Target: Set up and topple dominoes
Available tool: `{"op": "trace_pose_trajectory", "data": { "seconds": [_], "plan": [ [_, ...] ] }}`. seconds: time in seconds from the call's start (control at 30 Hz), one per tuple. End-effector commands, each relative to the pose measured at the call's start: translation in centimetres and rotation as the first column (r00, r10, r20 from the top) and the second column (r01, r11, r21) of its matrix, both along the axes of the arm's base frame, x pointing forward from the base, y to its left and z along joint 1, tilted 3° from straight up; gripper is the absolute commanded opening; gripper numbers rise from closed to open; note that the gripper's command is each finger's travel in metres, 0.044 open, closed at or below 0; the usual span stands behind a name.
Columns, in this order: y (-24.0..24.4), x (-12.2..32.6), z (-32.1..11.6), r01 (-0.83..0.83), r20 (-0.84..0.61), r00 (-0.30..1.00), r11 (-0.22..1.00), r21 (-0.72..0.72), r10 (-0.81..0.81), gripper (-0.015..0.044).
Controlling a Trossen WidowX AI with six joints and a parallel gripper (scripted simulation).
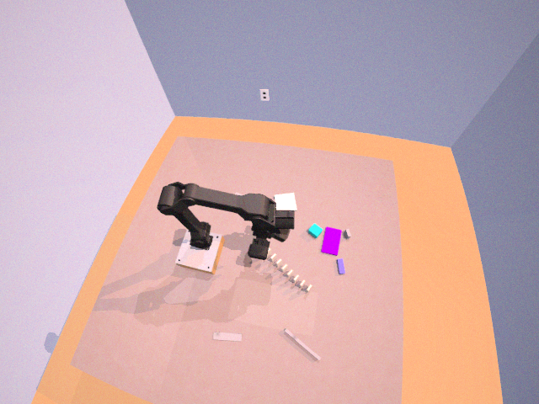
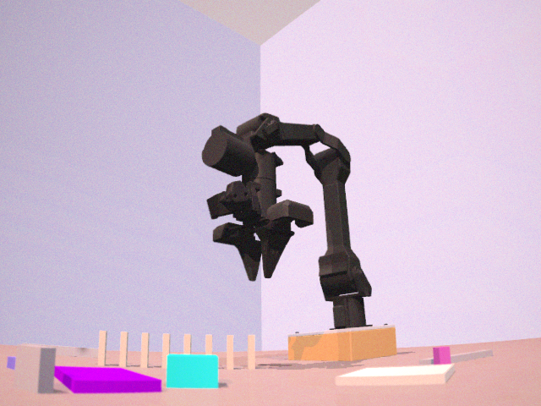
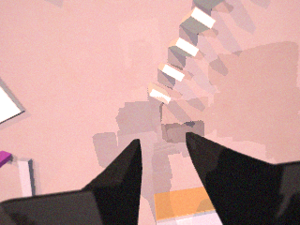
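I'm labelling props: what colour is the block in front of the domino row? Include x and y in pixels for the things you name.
Cyan [image 1: 315,230] [image 2: 192,370], clearest in the exterior view.

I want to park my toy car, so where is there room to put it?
There looks to be room between the domino row and the long pale bar. It's crowded around the purple slab, cyan block and gray block, and near the row's end by the tool.
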State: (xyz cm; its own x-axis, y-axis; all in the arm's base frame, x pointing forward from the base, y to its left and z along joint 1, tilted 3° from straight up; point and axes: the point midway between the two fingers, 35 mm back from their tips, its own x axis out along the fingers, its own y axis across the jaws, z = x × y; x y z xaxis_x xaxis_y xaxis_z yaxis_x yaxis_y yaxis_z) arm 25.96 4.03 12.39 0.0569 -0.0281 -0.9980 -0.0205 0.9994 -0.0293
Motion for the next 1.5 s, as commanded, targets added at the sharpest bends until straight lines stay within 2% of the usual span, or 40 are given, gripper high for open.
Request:
{"op": "trace_pose_trajectory", "data": {
  "seconds": [0.0, 0.07, 0.1, 1.47],
  "plan": [
    [0.99, -1.67, -3.27, -0.728, -0.034, 0.686, 0.685, -0.032, 0.727, 0.0046],
    [1.13, -1.99, -3.84, -0.816, -0.042, 0.579, 0.578, -0.034, 0.815, 0.0],
    [1.14, -2.03, -3.91, -0.826, -0.043, 0.564, 0.563, -0.035, 0.824, 0.0],
    [1.14, -2.03, -3.91, -0.826, -0.043, 0.564, 0.563, -0.035, 0.824, 0.0]
  ]
}}
